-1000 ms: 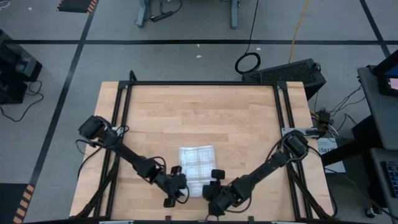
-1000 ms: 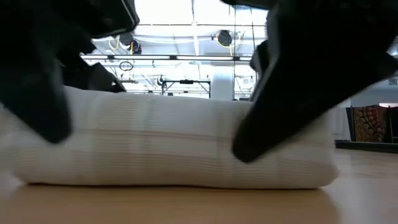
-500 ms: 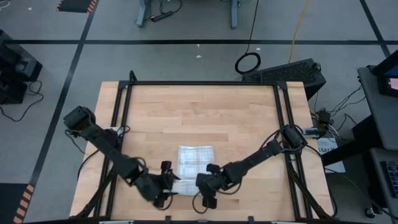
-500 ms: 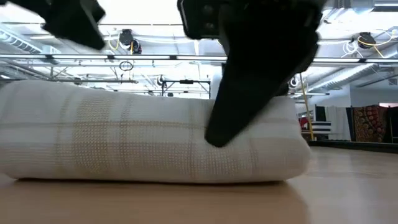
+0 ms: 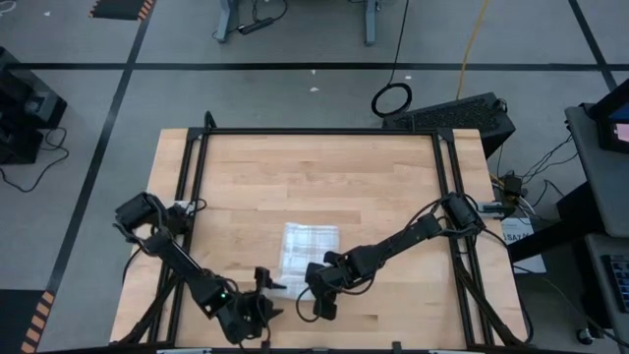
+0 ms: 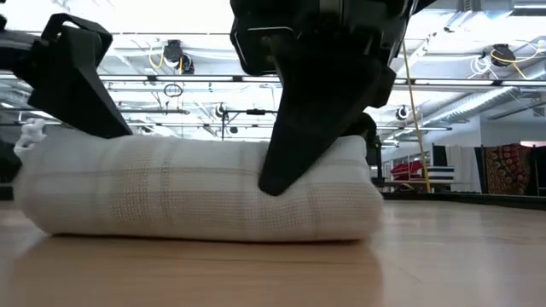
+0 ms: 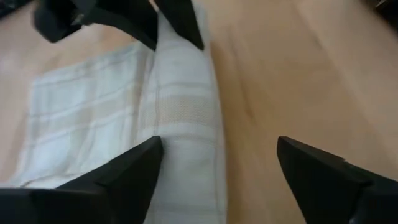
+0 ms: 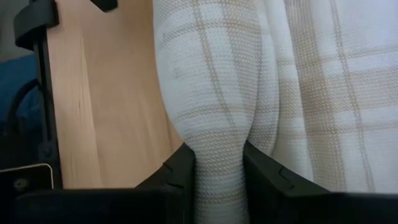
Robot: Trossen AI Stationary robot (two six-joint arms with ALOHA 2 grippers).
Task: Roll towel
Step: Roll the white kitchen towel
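Note:
The white plaid towel (image 5: 311, 246) lies near the table's near edge. Its near part is wound into a roll (image 6: 171, 192) that rests on the wood, while the far part (image 7: 81, 118) lies flat. My right gripper (image 8: 219, 163) is shut on the roll's right end. My left gripper (image 7: 221, 149) stands open just off the roll's left end (image 7: 186, 180), touching nothing that I can see. In the low view its dark finger (image 6: 72, 81) shows behind the roll's left end. My right gripper pinches the roll's right end (image 8: 217, 134) between its two fingers, one on the near side (image 6: 294, 149) and one on the far side. The fingers slant down from the table's right and lie along the roll. The roll rests on the table, squeezed narrow at the pinch.
Black frame rails (image 5: 192, 197) run along the table's left and right sides. Bare wood (image 5: 314, 177) stretches from the towel to the far edge. A small white thing (image 5: 482, 208) lies at the right rail.
My left gripper has opened, let go of the roll's left end and risen a little. My right gripper, still shut on the roll, has gone toward the table's left. The roll has moved away from the near edge.

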